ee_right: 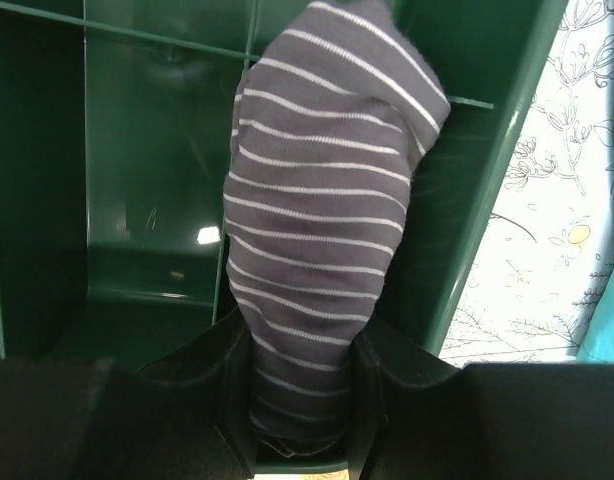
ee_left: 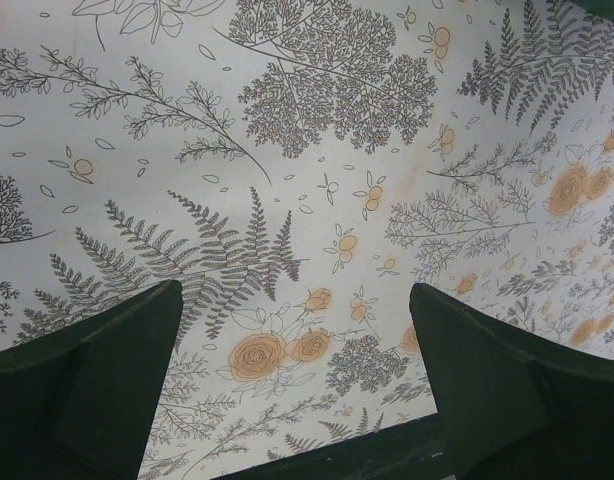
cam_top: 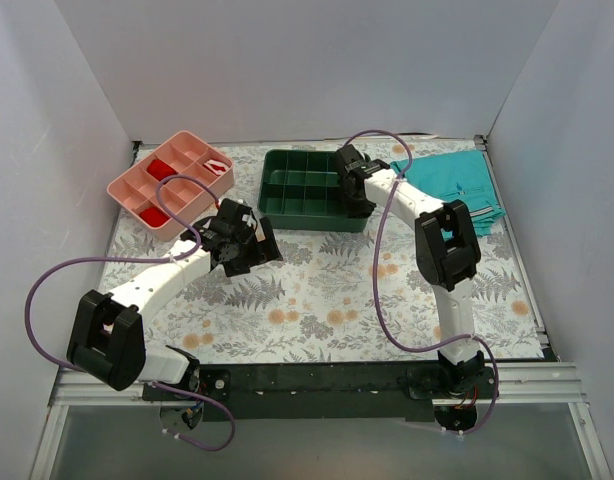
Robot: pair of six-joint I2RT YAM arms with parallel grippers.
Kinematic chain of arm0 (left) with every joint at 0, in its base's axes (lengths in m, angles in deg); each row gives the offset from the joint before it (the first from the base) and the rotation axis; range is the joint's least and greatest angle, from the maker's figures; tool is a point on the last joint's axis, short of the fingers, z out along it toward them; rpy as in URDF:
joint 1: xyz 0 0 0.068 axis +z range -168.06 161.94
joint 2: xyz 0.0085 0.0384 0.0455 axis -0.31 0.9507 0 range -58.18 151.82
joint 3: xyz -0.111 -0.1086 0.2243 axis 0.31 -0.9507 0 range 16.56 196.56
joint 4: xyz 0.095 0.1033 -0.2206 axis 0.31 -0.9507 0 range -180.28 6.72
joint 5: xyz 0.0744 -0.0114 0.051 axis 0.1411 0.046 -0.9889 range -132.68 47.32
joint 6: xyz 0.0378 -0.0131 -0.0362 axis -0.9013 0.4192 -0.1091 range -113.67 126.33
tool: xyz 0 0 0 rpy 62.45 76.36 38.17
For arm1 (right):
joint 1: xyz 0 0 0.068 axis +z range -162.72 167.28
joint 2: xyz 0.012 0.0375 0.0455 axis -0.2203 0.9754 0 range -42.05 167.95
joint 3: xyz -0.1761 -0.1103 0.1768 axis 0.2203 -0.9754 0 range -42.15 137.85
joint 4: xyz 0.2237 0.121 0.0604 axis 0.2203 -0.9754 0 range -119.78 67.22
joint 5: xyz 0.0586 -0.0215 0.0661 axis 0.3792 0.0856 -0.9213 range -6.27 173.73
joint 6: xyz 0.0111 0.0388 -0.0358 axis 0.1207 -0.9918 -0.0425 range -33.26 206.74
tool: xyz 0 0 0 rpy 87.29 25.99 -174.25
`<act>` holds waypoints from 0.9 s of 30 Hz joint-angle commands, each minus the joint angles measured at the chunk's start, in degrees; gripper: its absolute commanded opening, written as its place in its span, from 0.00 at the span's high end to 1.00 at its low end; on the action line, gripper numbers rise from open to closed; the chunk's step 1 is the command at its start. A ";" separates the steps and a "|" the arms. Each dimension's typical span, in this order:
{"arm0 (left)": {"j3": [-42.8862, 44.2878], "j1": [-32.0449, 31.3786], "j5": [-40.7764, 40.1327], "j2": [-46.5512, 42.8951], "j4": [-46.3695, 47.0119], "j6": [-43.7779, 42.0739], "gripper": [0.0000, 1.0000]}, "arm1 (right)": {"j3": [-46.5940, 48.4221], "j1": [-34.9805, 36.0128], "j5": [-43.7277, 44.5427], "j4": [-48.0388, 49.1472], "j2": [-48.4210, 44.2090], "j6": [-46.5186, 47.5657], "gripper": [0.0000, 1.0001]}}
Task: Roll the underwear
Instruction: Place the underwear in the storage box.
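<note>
The underwear (ee_right: 322, 220) is a rolled bundle of grey cloth with thin white stripes. My right gripper (ee_right: 305, 345) is shut on its near end, one finger (ee_right: 202, 375) on each side. The roll points down into a compartment of the green tray (ee_right: 487, 200), close to the tray's right wall. In the top view my right gripper (cam_top: 359, 203) is over the right end of the green tray (cam_top: 287, 190), and the underwear is hidden under it. My left gripper (ee_left: 295, 300) is open with nothing between its fingers (ee_left: 117, 370), above the floral cloth; it is left of the tray (cam_top: 257, 245).
A pink divided tray (cam_top: 172, 185) with red items stands at the back left. Teal shorts (cam_top: 452, 180) lie at the back right, beside the green tray. White walls enclose the floral-covered table (cam_top: 327, 300) on three sides.
</note>
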 commanded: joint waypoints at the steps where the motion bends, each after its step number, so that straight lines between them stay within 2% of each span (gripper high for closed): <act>1: -0.34 0.42 -0.48 -0.48 -0.21 -0.36 0.02 | -3.13 0.02 0.80 2.15 -1.73 -3.06 0.99; 17: -0.17 0.51 -0.21 -0.48 -0.74 -0.36 0.02 | 0.02 -0.42 0.36 -4.09 -1.56 0.45 0.99; 27: -0.43 0.51 0.57 -0.74 -0.74 0.07 0.02 | -8.94 -4.64 -9.40 3.90 -5.60 4.24 0.99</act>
